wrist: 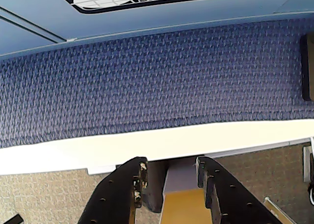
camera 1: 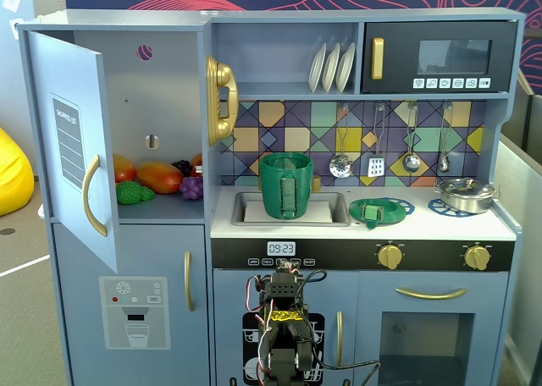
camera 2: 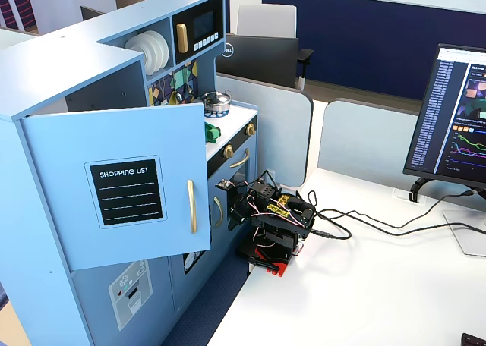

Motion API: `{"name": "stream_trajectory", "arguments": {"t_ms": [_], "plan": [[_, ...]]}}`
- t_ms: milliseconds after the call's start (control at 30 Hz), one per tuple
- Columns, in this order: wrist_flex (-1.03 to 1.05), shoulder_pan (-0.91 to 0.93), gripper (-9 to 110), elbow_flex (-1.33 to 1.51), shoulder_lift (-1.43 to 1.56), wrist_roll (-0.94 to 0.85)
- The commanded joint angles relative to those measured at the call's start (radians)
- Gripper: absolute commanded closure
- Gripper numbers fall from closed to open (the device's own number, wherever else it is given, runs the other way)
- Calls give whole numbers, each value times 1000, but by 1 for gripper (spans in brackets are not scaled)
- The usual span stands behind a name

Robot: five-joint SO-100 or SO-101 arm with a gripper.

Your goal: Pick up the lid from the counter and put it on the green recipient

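Observation:
The green lid (camera 1: 378, 210) lies flat on the white counter (camera 1: 440, 226) of the toy kitchen, right of the sink. The green recipient (camera 1: 285, 185), a tall ribbed pot with a handle, stands upright in the sink. My arm (camera 1: 284, 335) is folded low in front of the door under the sink, well below the counter, and it also shows in a fixed view (camera 2: 273, 218). In the wrist view my gripper (wrist: 169, 166) is open and empty. It points down at the white table edge and the blue carpet. The lid and the recipient are out of the wrist view.
A silver pot (camera 1: 466, 194) sits on the counter's right burner. The fridge door (camera 1: 76, 145) stands open at the left, with toy fruit (camera 1: 157, 179) inside. Utensils (camera 1: 377, 162) hang above the counter. A monitor (camera 2: 459, 126) and cables (camera 2: 372, 224) are on the table.

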Motion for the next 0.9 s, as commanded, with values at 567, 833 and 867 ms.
{"name": "stream_trajectory", "arguments": {"t_ms": [567, 833, 867], "plan": [[-433, 261, 101, -192, -169, 23], [-991, 437, 101, -479, -407, -150], [-1043, 460, 101, -494, -426, -169]]}}
